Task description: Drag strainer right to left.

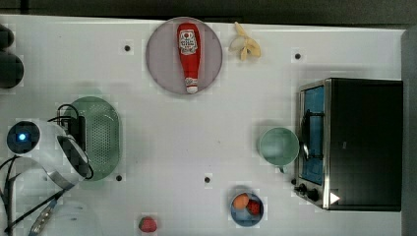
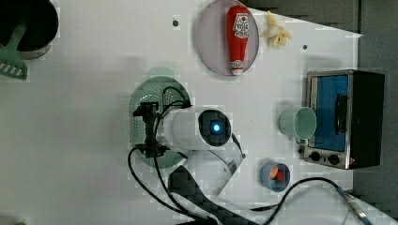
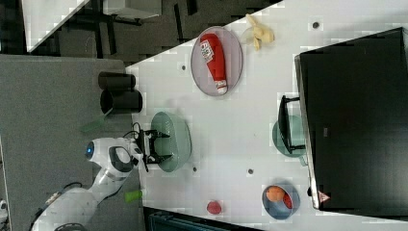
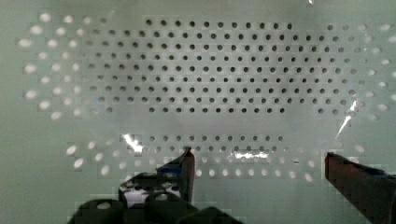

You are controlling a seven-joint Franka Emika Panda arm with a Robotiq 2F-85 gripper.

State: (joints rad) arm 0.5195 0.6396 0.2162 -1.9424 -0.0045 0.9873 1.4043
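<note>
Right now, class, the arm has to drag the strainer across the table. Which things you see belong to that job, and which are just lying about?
Part of the job:
- strainer
- claw, open above the strainer

Just lying about:
- ketchup bottle on the plate
- banana
- cup
- toaster oven
- bowl of fruit
- strawberry

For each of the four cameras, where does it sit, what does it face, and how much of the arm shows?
Top view: overhead, facing down on the table; arm at its left over the strainer.
Left view: overhead, arm in the middle, toaster oven at its right.
Right view: high, table seen turned; open gripper over the strainer.
Wrist view: close above the strainer's holes, fingertips apart.
Shared: top and left views both show the ketchup bottle on the plate.
</note>
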